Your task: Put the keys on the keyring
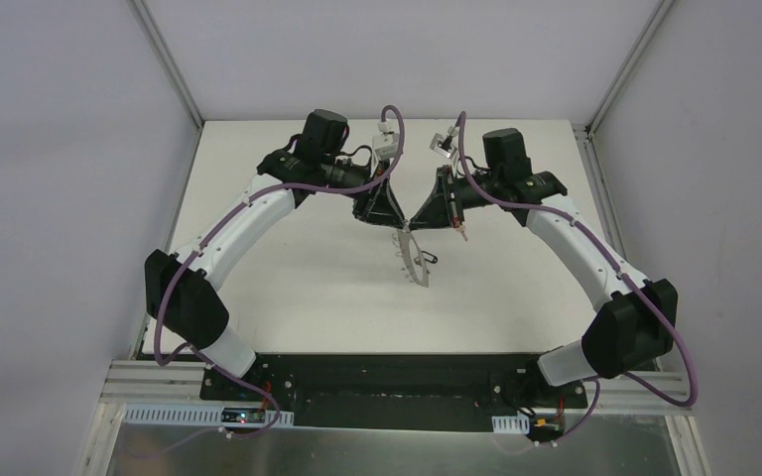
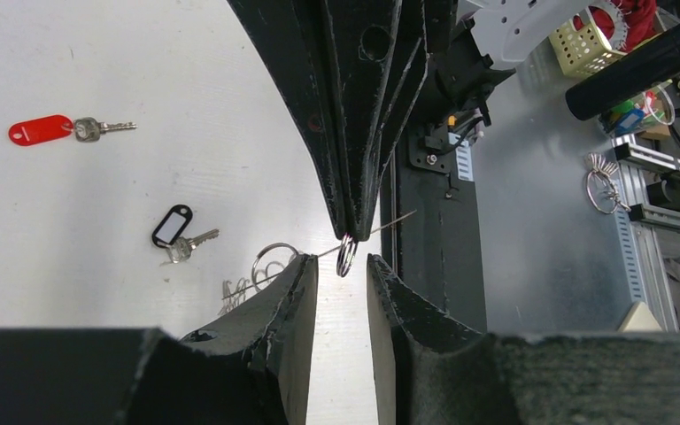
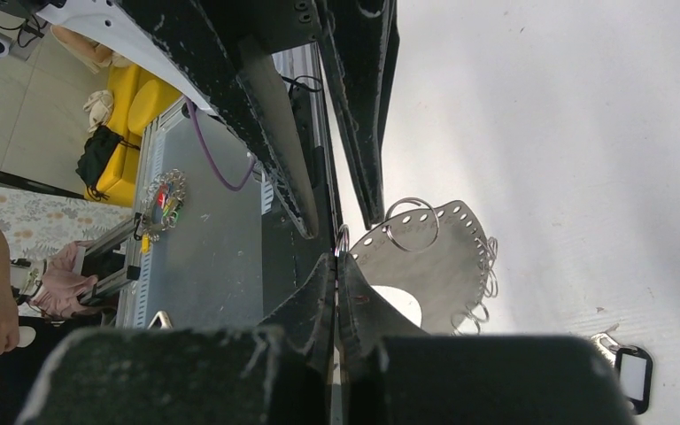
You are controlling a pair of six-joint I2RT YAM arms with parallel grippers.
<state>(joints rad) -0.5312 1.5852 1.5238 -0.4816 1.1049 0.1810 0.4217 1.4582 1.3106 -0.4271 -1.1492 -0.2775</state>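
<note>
while the right gripper (image 3: 336, 261) is pinched tight on the edge of the keyring (image 3: 443, 257), holding it at centre frame in the top view, the left gripper (image 2: 341, 263) faces it with fingers apart, tips just beside the band. on the table (image 1: 308, 288), the red key (image 2: 40, 130) lies upper left in the left wrist view, the black-tag key (image 2: 175, 228) lower, well apart.

My left hand (image 2: 341, 264) and right hand (image 2: 351, 230) meet tip to tip at the keyring (image 3: 443, 257): no passage between. The red key (image 2: 53, 130) and dark-tagged key (image 2: 177, 232) lie on open worktop (image 2: 97, 53), well apart.
</note>
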